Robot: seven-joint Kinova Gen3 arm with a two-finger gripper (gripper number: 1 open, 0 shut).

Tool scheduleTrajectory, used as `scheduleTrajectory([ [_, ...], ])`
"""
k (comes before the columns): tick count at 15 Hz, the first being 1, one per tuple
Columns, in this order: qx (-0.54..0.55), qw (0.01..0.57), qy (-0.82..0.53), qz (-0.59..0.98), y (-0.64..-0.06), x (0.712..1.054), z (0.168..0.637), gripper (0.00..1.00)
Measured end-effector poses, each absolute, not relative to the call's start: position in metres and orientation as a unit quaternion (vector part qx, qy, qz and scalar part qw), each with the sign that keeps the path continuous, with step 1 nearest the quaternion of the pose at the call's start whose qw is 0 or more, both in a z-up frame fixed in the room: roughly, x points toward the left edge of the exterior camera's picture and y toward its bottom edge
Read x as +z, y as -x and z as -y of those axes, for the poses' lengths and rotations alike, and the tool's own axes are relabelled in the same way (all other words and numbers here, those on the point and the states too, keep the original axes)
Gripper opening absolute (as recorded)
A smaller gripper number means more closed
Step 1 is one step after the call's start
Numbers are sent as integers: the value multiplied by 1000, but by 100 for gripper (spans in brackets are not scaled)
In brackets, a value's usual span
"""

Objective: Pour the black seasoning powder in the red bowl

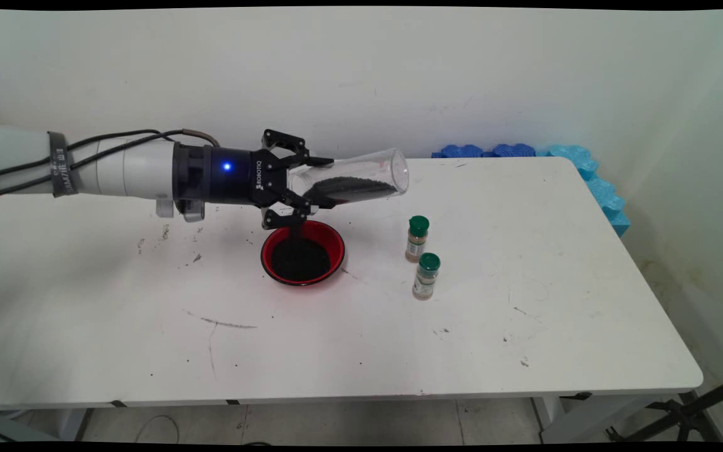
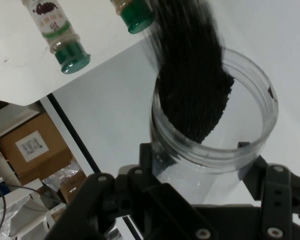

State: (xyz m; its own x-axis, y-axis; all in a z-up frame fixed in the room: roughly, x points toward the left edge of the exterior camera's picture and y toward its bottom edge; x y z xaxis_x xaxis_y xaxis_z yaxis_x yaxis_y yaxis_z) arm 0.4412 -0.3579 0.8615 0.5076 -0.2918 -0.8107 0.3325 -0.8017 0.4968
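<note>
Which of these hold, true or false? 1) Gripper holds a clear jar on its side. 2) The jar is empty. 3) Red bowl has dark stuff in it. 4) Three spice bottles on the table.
1) True: the gripper is shut on the clear jar, held roughly horizontal.
2) False: dark grains lie along its lower wall.
3) True: the red bowl holds dark material.
4) False: two green-capped spice bottles stand right of the bowl.

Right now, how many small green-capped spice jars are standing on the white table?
2. One green-capped spice jar stands right of the red bowl; the second green-capped jar stands just nearer the camera. None appear hidden.
</note>
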Motion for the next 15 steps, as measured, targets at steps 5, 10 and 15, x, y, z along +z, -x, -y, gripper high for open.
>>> scheduleTrajectory([
  [5, -496, 316, -809, -10, -441, 861, 357, 0],
  [10, -471, 329, -818, 36, -446, 858, 359, 0],
  [15, -426, 348, -826, 120, -452, 857, 368, 0],
])
